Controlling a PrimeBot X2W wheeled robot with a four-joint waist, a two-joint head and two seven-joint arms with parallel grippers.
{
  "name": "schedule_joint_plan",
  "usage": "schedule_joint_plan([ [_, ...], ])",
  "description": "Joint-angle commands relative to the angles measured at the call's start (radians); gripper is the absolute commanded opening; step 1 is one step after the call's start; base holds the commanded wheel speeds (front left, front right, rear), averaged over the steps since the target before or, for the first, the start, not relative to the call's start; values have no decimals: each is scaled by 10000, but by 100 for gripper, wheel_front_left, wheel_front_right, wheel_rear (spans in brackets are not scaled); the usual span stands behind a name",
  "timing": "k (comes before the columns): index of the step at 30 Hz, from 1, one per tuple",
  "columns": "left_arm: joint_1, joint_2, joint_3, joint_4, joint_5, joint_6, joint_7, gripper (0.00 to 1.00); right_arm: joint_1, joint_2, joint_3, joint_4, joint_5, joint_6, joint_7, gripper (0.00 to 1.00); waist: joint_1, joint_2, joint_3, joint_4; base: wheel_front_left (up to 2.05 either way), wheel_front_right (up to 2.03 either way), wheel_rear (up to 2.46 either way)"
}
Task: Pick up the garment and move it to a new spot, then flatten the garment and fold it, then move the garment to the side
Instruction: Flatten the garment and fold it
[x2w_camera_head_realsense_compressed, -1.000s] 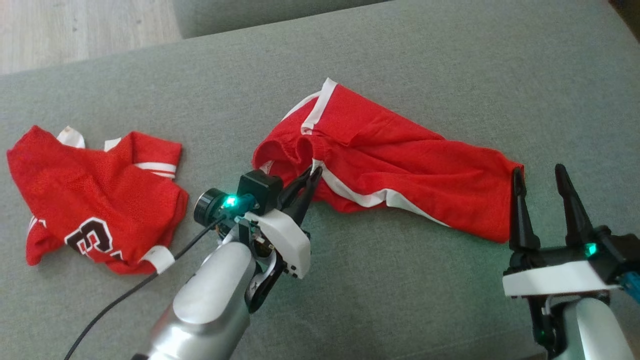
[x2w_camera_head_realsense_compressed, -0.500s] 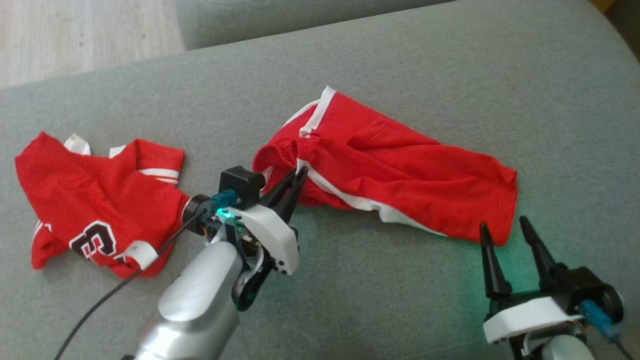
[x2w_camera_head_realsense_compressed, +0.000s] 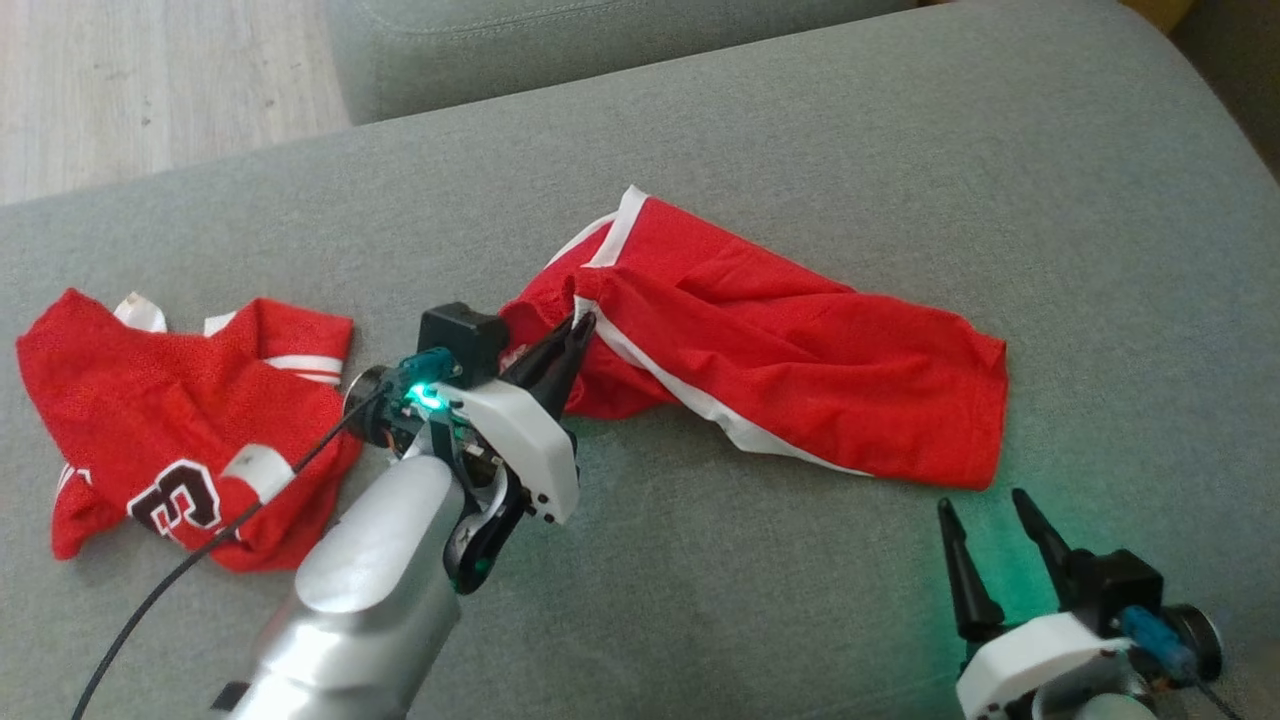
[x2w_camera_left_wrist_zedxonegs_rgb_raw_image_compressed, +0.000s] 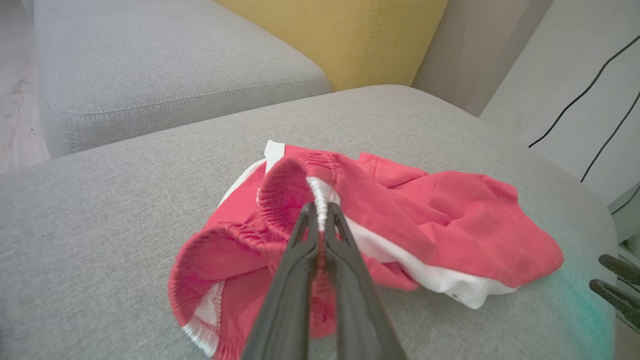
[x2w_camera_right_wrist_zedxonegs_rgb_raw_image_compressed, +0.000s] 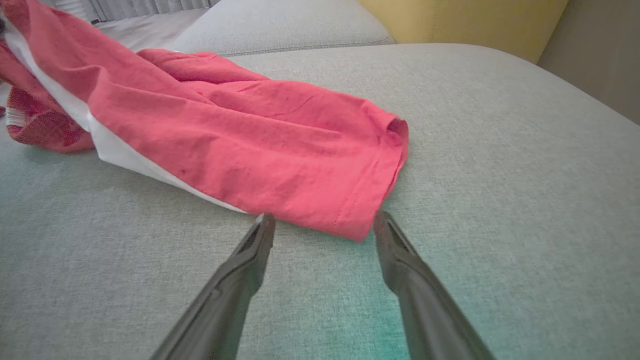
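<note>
**Grey sofa seat, read left to right.** Near the left edge of the sofa seat lies a crumpled red jersey with white trim and dark lettering. A black cable from the left arm crosses the jersey's lower right part.

Just right of the jersey, the left gripper has its two dark fingers pressed together on the gathered waistband of the red shorts, at the white side stripe. In the left wrist view, the elastic is pinched between the tips and stands up from the seat.

From that grip the shorts stretch rightward across the middle of the seat. The leg lies flat and ends in a stitched hem toward the right edge.

Below the hem's lower corner, near the front right corner of the seat, the right gripper hovers with its fingers spread apart, holding nothing. In the right wrist view, the hem corner sits just ahead of the tips.

Beyond the back left edge, pale wooden floor is visible.
</note>
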Motion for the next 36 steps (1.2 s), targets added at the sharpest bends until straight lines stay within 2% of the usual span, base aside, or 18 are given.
schedule_joint_plan([
  [1, -530, 236, 270, -244, -42, -35, -88, 0, -367, -64, 114, -184, -55, -7, -7, 100, 1, 0, -4, 24, 0, 0, 0],
  [13, -504, 240, 170, -278, -122, -22, -295, 0, -965, -64, -434, 613, 197, -7, 115, 100, 1, 0, 54, 297, 0, 0, 0],
  [36, -647, 370, 159, -608, -277, 114, -401, 0, -1495, -64, -566, 1489, 238, -7, 368, 100, 1, 0, 261, 542, 0, 0, 0],
])
